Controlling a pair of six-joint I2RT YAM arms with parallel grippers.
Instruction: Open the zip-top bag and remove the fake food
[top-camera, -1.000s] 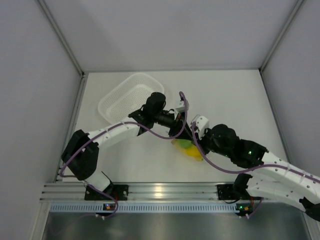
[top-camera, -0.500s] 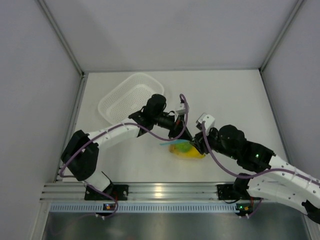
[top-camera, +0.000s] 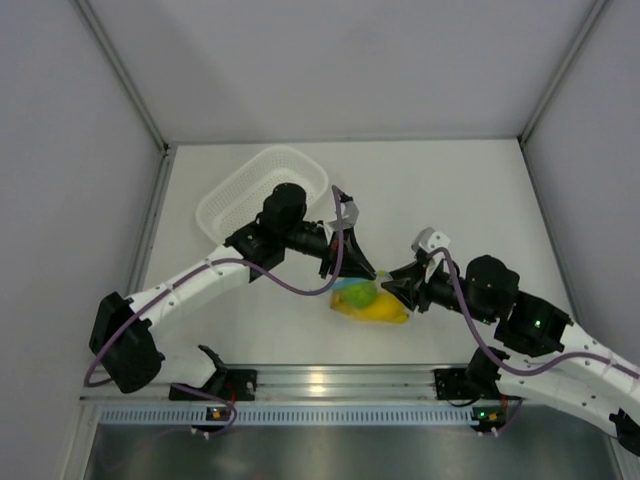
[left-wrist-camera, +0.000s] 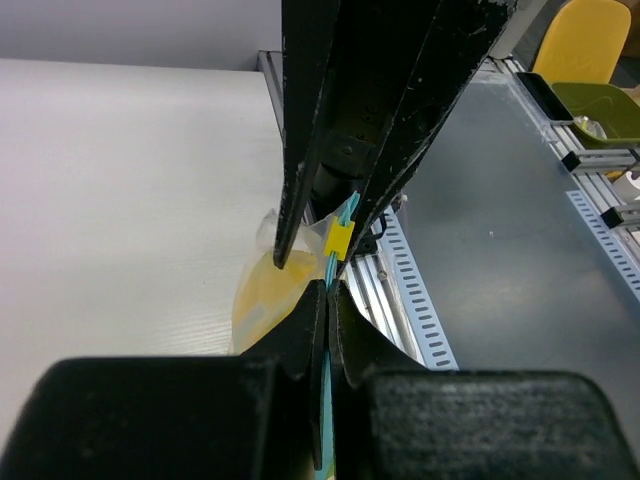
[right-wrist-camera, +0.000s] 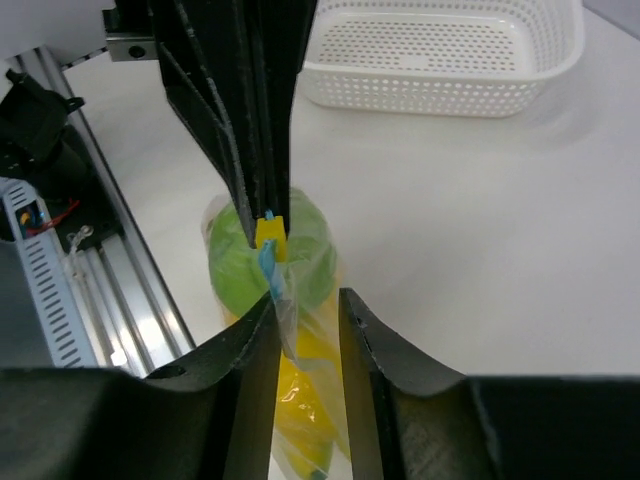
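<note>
Your left gripper (left-wrist-camera: 326, 295) has its jaws pressed together on the light blue zip strip (left-wrist-camera: 323, 440) of the zip-top bag (top-camera: 368, 300), pinching it just short of the yellow slider (left-wrist-camera: 338, 240). Your right gripper (right-wrist-camera: 308, 305) faces it from the other side with its jaws apart. The clear film hangs in the gap between them, close to one finger, and nothing is clamped. Below the strip the fake food is inside the bag, with the green ball (right-wrist-camera: 310, 255) uppermost and a yellow fruit (right-wrist-camera: 300, 400) under it. From above, the bag sits between the two grippers near the middle of the table (top-camera: 450, 200), well apart from the white basket (top-camera: 262, 190). You cannot tell whether it rests on the surface or hangs just off it. This looks like the opening step: the zip appears closed and the second grip is not yet made. The next move probably calls for closing the right jaws on the slider or the free lip, then drawing the grippers apart along the strip. Keep the left pinch firm, since crinkly film is likely to slip.
</note>
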